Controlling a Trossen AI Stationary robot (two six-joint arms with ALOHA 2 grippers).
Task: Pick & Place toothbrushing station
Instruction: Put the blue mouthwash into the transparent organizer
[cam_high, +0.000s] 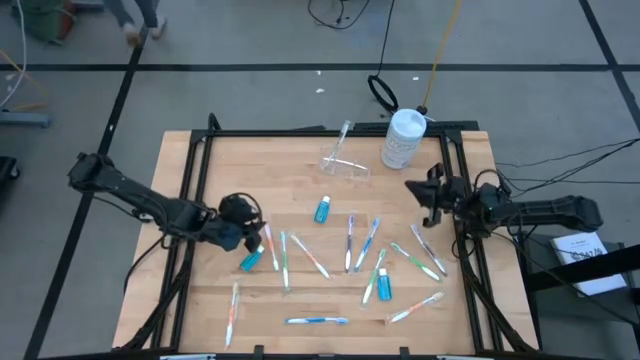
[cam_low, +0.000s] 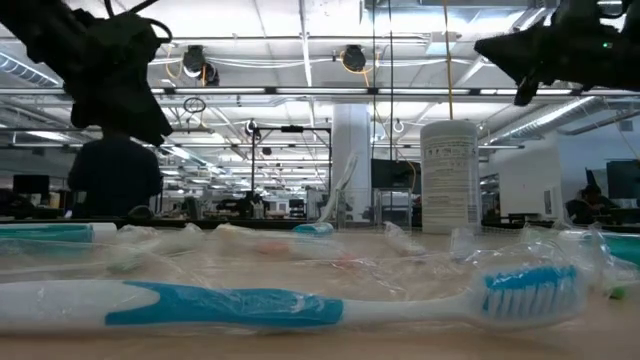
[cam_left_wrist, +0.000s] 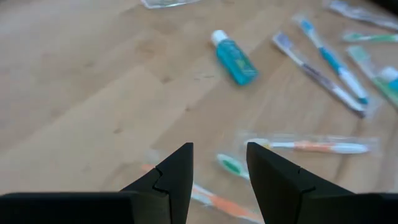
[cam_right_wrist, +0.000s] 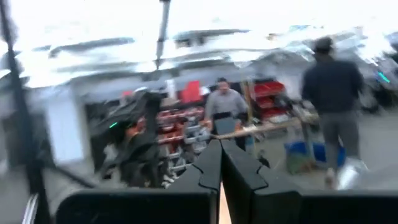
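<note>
With our left gripper (cam_left_wrist: 219, 171) parted and empty above the wrapped toothbrushes (cam_high: 285, 258) at the table's left and our right gripper (cam_high: 428, 196) shut on nothing, we judge these light, stiff, slippery-wrapped brushes best pinched mid-handle, while the clear holder (cam_high: 343, 160) lies near the far edge.

A grey floor (cam_high: 250, 40) crossed by dark lines surrounds the wooden table (cam_high: 260, 160), under ceiling strip lights (cam_low: 300, 92).
</note>
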